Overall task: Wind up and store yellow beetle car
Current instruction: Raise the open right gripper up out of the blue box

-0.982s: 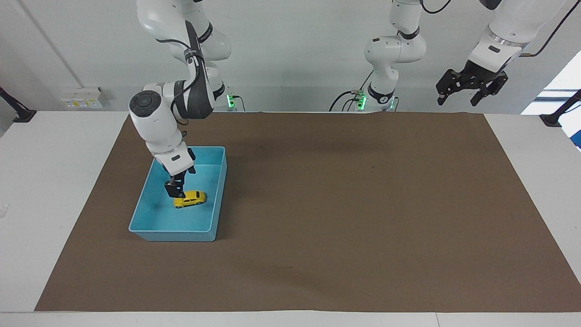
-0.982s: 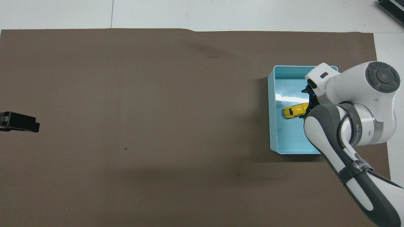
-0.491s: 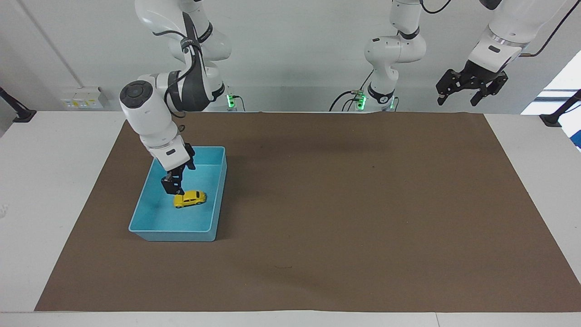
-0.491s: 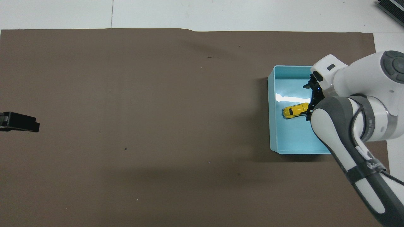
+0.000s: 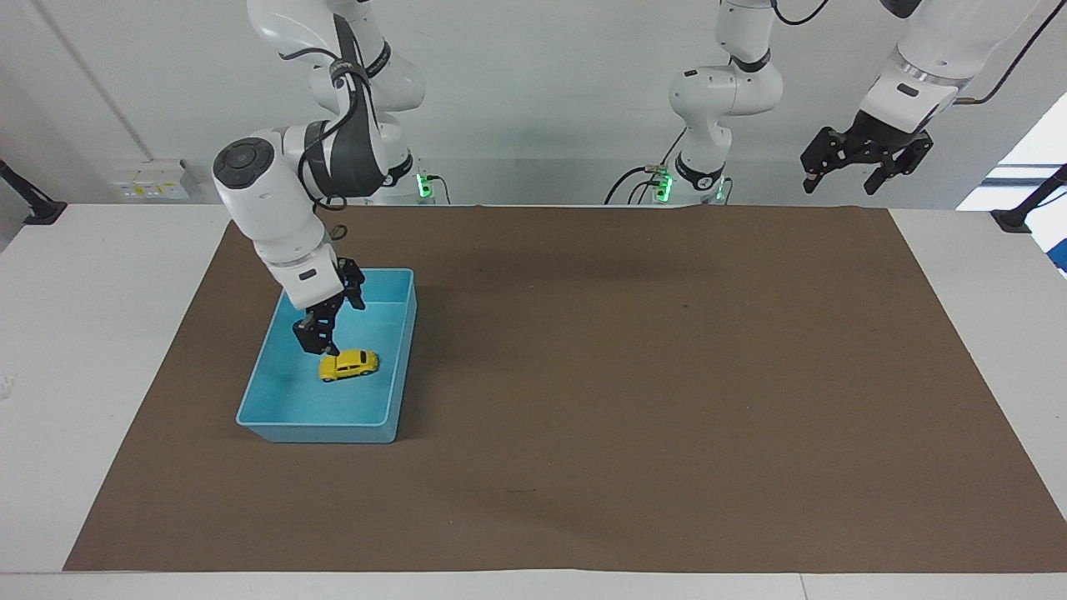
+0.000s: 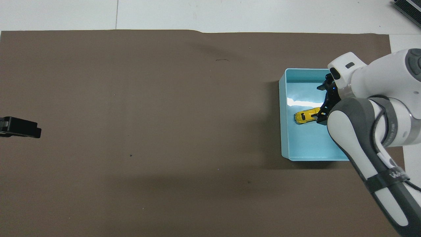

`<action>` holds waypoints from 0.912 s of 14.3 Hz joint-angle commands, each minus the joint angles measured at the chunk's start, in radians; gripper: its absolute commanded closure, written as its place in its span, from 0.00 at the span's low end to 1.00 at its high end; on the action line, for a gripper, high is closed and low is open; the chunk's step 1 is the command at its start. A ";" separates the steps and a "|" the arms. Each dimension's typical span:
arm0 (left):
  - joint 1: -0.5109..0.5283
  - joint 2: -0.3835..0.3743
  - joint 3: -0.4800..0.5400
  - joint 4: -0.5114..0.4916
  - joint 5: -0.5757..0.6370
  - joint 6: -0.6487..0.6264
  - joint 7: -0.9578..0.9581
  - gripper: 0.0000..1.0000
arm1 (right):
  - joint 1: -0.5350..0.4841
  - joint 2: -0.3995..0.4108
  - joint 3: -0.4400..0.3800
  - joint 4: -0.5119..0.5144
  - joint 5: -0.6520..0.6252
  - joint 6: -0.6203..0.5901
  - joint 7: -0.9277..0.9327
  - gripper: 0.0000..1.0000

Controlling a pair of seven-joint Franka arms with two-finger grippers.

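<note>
The yellow beetle car (image 5: 348, 364) (image 6: 306, 116) rests on its wheels on the floor of the light-blue tray (image 5: 317, 433) (image 6: 283, 131). Nothing touches it. My right gripper (image 5: 332, 321) (image 6: 324, 102) hangs open above the tray, over the end of the car that points to the right arm's end of the table. A wide gap separates its lower fingertip from the car's roof. My left gripper (image 5: 844, 179) (image 6: 19, 127) waits open, raised over the left arm's end of the table.
A brown mat (image 5: 633, 375) (image 6: 158, 115) covers most of the white table (image 5: 100, 333). The tray stands on it toward the right arm's end. Power sockets (image 5: 150, 179) sit on the wall by the right arm's base.
My right gripper has risen off the car. The car has stayed put in the tray. The left arm has not moved.
</note>
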 commanded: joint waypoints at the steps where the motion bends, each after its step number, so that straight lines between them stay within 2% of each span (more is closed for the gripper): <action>1: -0.003 -0.020 0.008 -0.017 -0.010 0.011 0.010 0.00 | -0.009 -0.051 0.001 0.000 0.017 -0.056 0.059 0.00; 5: -0.003 -0.020 0.008 -0.017 -0.010 0.011 0.010 0.00 | -0.009 -0.058 -0.007 0.062 0.003 -0.122 0.172 0.00; 13: -0.003 -0.020 0.008 -0.017 -0.010 0.011 0.010 0.00 | -0.023 -0.094 -0.013 0.102 0.001 -0.196 0.418 0.00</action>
